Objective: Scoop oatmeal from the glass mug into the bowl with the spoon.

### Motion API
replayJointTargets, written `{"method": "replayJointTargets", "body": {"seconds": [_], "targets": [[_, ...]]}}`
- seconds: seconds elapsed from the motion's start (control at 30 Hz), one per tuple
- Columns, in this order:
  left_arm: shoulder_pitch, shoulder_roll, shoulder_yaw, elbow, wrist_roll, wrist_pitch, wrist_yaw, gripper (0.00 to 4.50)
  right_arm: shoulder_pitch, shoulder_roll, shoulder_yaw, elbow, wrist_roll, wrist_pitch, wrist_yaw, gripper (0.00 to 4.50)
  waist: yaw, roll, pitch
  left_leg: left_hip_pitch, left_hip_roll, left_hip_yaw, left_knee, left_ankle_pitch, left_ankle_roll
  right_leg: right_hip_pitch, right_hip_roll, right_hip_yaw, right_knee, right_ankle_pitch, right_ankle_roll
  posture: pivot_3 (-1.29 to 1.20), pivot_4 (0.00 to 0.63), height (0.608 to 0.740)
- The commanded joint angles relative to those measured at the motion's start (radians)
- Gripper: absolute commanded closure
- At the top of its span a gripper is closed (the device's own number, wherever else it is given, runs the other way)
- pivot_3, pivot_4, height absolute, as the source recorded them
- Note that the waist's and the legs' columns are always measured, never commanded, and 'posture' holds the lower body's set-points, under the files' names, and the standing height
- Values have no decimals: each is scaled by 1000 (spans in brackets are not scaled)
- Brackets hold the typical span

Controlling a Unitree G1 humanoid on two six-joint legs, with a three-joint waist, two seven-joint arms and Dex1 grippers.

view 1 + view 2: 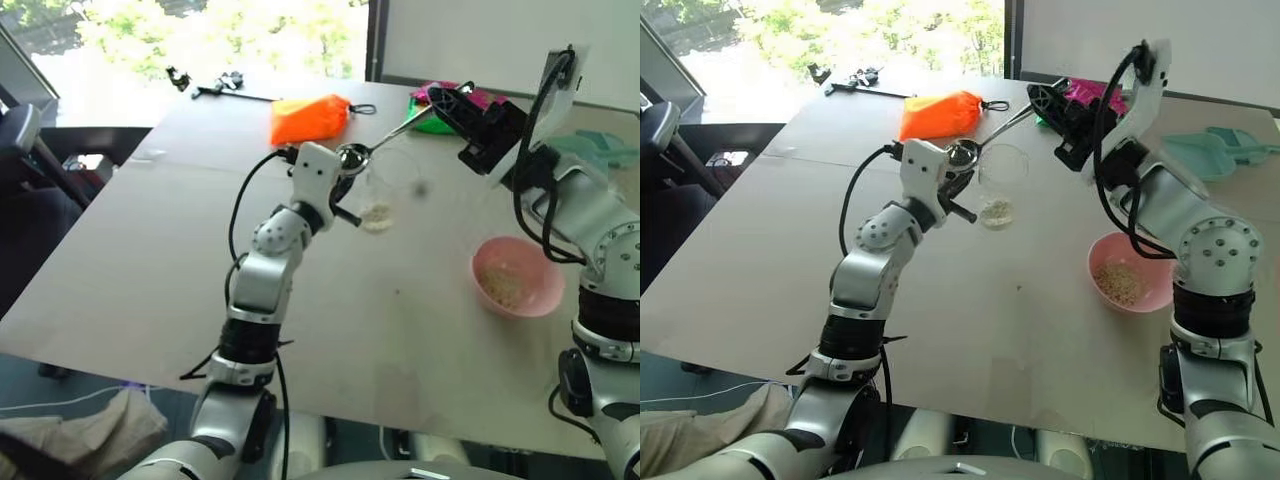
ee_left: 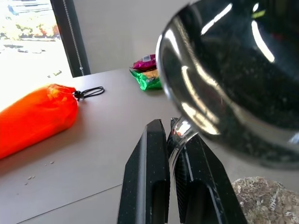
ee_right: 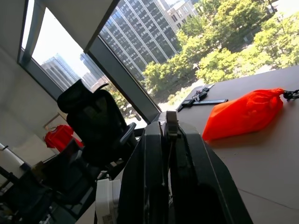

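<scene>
Right gripper point(image 1: 447, 103), clamping the spoon point(image 1: 380, 140) handle, is hovering over the glass mug point(image 1: 378, 190) pinched by left gripper point(image 1: 345, 192); any misjudged dip risks tipping oatmeal point(image 1: 377, 216).

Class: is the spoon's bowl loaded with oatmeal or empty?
Empty: the spoon bowl shows bare shiny metal, poised above the glass mug.

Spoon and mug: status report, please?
Left end effector shut on glass mug. Right end effector shut on spoon, at mug's rim. Bowl holds oatmeal. Nothing in the way.
</scene>
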Motion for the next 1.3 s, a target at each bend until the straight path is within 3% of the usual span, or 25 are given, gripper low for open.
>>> {"method": "replayJointTargets", "body": {"seconds": [0.03,0.27,0.43,0.8,0.83,0.87,0.97,1.1,1.2,1.3], "targets": [[3,28,13,-8,0,-46,5,4454,-39,6,-64,-16,72,-23,-53,4500,-1,0,0,0,0,0,0,0,0,0,0,0,0,0,0,0,150,739],[7,37,34,1,-27,-50,12,4454,-32,-63,-96,-22,62,13,-59,4500,2,0,0,0,0,0,0,0,0,0,-1,0,0,0,0,0,150,739],[-7,24,45,-11,-49,-47,19,4454,-2,-120,-22,-46,-112,58,34,4500,-2,0,0,0,0,0,0,0,0,0,0,0,0,0,0,0,150,739],[-22,21,39,10,-51,-60,26,4454,-31,-121,134,-86,-397,104,270,4500,0,0,0,0,-1,0,0,0,0,0,0,-1,-1,0,0,0,150,739],[-21,21,39,13,-51,-62,25,4500,-34,-118,145,-89,-438,97,280,3769,0,0,0,0,-1,0,0,0,0,0,0,0,-1,0,0,0,150,739],[-19,16,41,20,-56,-67,25,4500,-36,-112,154,-91,-463,95,299,3489,0,0,0,0,-1,0,0,0,0,0,0,0,-1,0,0,0,150,739],[-8,10,62,57,-74,-84,28,4500,-33,-103,164,-109,-522,84,361,2066,1,0,0,0,-1,0,0,0,0,0,0,0,-1,0,0,0,150,739],[-1,26,108,162,-85,-157,35,4500,64,-178,124,-223,-589,50,509,175,3,0,0,0,-2,-1,0,0,0,0,0,-1,-1,0,0,0,150,739],[-18,55,161,273,-111,-235,25,4500,284,-296,62,-379,-678,-80,742,29,9,-1,0,-2,-2,-4,-1,-1,1,1,-1,-4,-2,0,0,0,150,739],[-39,92,184,369,-127,-308,-18,4500,509,-347,-38,-460,-717,-158,860,29,3,-1,0,-1,-4,-3,-1,-1,2,1,-2,-3,-3,0,0,0,150,739]]}}
